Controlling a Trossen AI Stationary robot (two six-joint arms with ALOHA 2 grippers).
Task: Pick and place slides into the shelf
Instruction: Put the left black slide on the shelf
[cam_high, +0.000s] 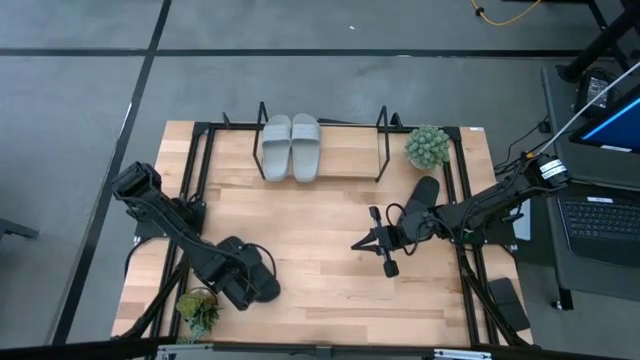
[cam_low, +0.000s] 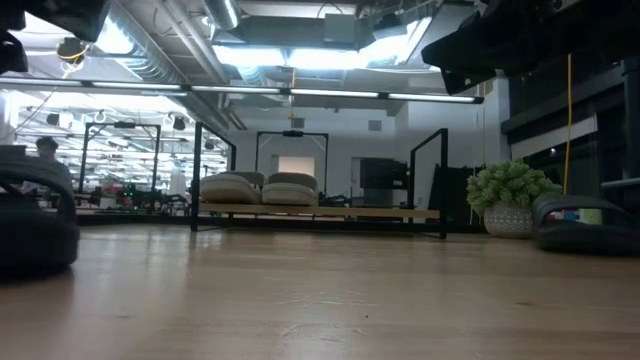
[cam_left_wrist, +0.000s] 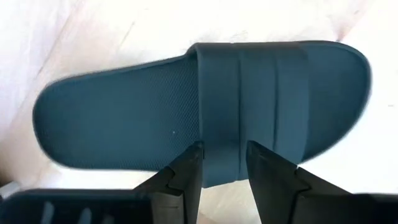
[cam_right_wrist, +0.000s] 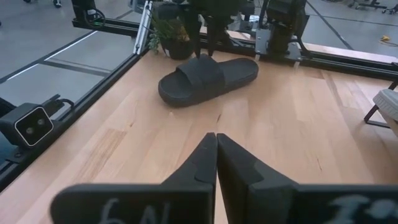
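A black slide (cam_left_wrist: 118, 118) lies flat on its sole near the table's near-left corner, also seen in the right wrist view (cam_right_wrist: 208, 74). My left gripper (cam_left_wrist: 224, 152) is open above it, pointing down, one finger on either side of a narrow stretch of the strap's side edge (cam_left_wrist: 225, 163). A second black slide (cam_high: 422, 195) lies on the table under my right arm. My right gripper (cam_right_wrist: 216, 144) is shut and hovers over the middle of the table, touching nothing. Two light grey slides (cam_high: 291, 146) sit side by side on the shelf (cam_high: 258, 140) at the far edge. My left gripper comes at the black slide from above, its fingertips (cam_left_wrist: 193, 155) beside the strap's base at the slide's long side. I cannot tell whether they touch it. The slide lies flat on the table.
A potted plant (cam_high: 427, 146) stands right of the shelf, and a smaller plant (cam_high: 198, 308) stands at the near-left corner beside my left gripper. A black frame (cam_high: 200, 130) runs around the table. The right part of the shelf holds no slides.
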